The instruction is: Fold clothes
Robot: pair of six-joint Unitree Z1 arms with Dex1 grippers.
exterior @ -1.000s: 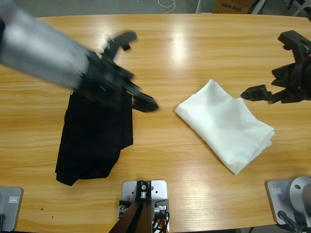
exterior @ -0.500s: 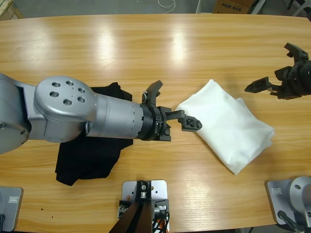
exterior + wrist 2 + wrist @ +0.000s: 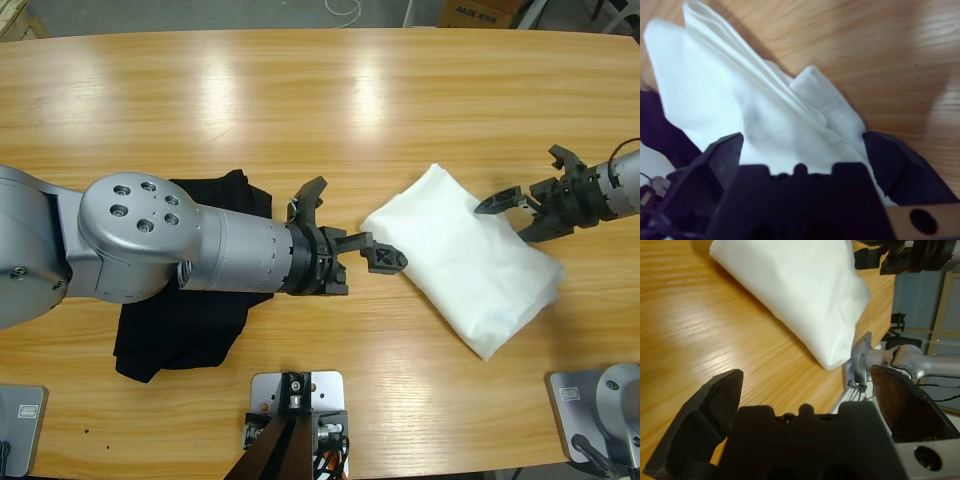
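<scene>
The white T-shirt (image 3: 470,260) lies folded into a tilted rectangle on the right half of the wooden table (image 3: 330,100); its print and label are hidden. My left gripper (image 3: 350,225) is open, and its lower jaw tip sits just at the shirt's left corner. In the left wrist view the left gripper (image 3: 805,377) holds nothing, with the shirt (image 3: 790,285) lying ahead of it. My right gripper (image 3: 520,185) is open at the shirt's upper right edge. The right wrist view shows the right gripper (image 3: 805,142) open low over the layered folds of the shirt (image 3: 740,85).
A black folded garment (image 3: 180,325) lies at the left, partly under the left arm's silver body (image 3: 180,245). The right gripper (image 3: 910,257) shows at the top of the left wrist view. Cardboard boxes (image 3: 480,12) stand beyond the table's far edge.
The left arm swung from over the black garment to the shirt's left corner, then held nearly still. The right gripper came down and leftward onto the shirt's right edge.
</scene>
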